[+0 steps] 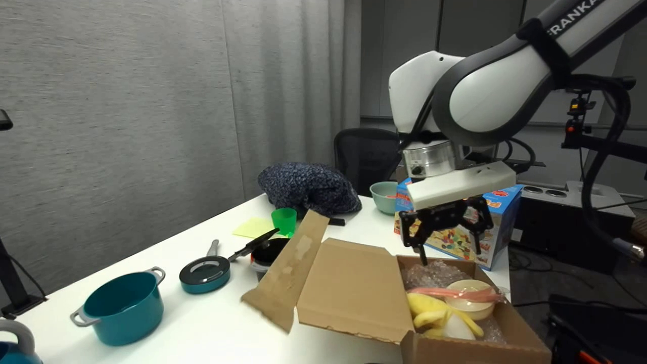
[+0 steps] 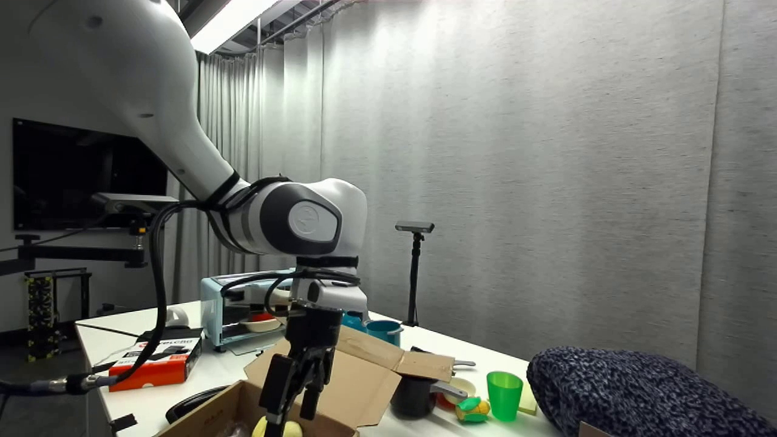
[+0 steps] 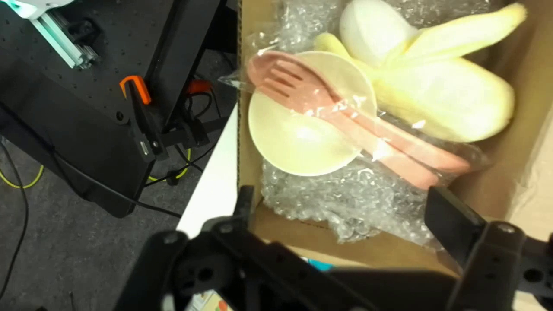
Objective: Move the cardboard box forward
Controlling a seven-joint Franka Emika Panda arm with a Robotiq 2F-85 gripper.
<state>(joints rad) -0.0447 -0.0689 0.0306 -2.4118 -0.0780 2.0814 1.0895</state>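
The cardboard box [image 1: 477,351] stands open on the white table, its flaps spread outward. It also shows in an exterior view [image 2: 358,388] and in the wrist view [image 3: 376,252]. Inside lie bubble wrap [image 3: 345,203], a cream bowl [image 3: 298,142], pink cutlery [image 3: 341,116] in clear plastic and a yellow peeled toy banana [image 3: 453,95]. My gripper [image 1: 451,255] is open with nothing between its fingers. It points down over one end of the box, also in an exterior view [image 2: 291,419] and the wrist view [image 3: 339,196]. Whether a fingertip touches the box I cannot tell.
A blue picture box [image 1: 500,212] stands right behind the gripper. A teal pot [image 1: 124,308], a small pan [image 1: 204,273], a green cup [image 1: 284,221] and a dark cushion [image 1: 308,187] are on the table. A toy oven [image 2: 212,312] stands farther along. The table edge [image 3: 207,190] runs close beside the box.
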